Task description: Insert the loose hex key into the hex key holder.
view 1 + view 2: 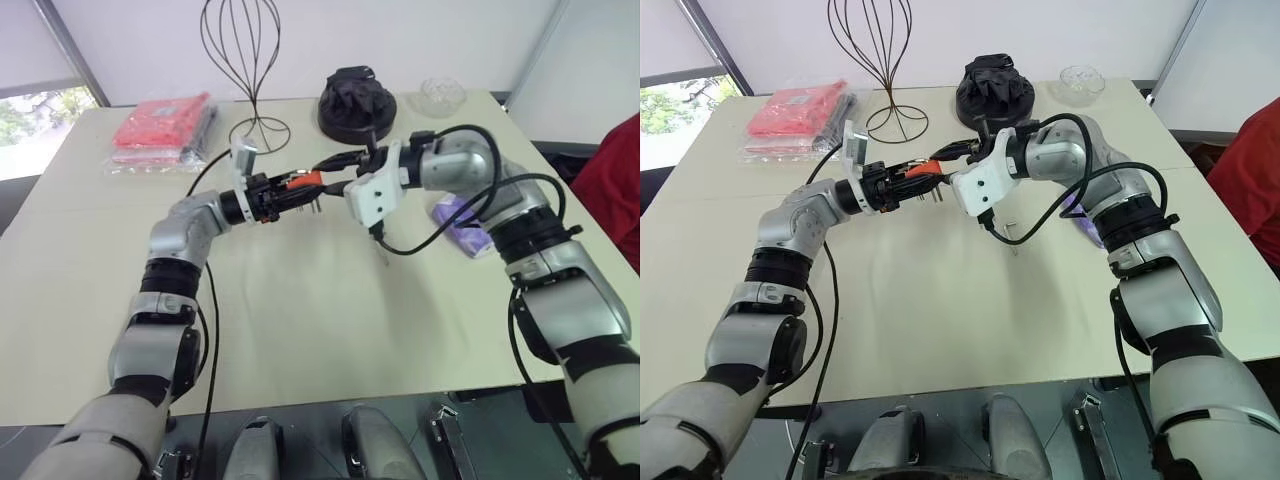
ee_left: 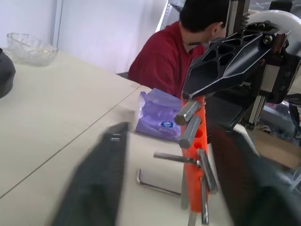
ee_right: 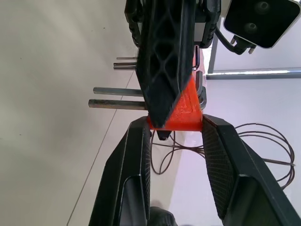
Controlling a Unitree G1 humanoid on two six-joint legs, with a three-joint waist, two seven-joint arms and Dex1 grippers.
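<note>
The hex key holder (image 1: 306,181), a small orange-red block with several dark keys sticking out, hangs above the table's middle between both grippers. My left gripper (image 1: 298,192) comes from the left and is closing on it. One finger (image 2: 235,179) lies against the block, and the other stands by the key tips. My right gripper (image 3: 175,125) is shut on the holder's end (image 3: 181,113), with a pad on each side. The loose hex key (image 2: 155,187), a thin grey L, lies flat on the table (image 1: 940,320) below the right wrist.
A purple packet (image 1: 462,225) lies by the right arm. At the back stand a red packaged bundle (image 1: 160,130), a wire stand (image 1: 250,70), a black object (image 1: 357,100) and a glass bowl (image 1: 440,95). A person in red (image 2: 174,52) sits at the table's right side.
</note>
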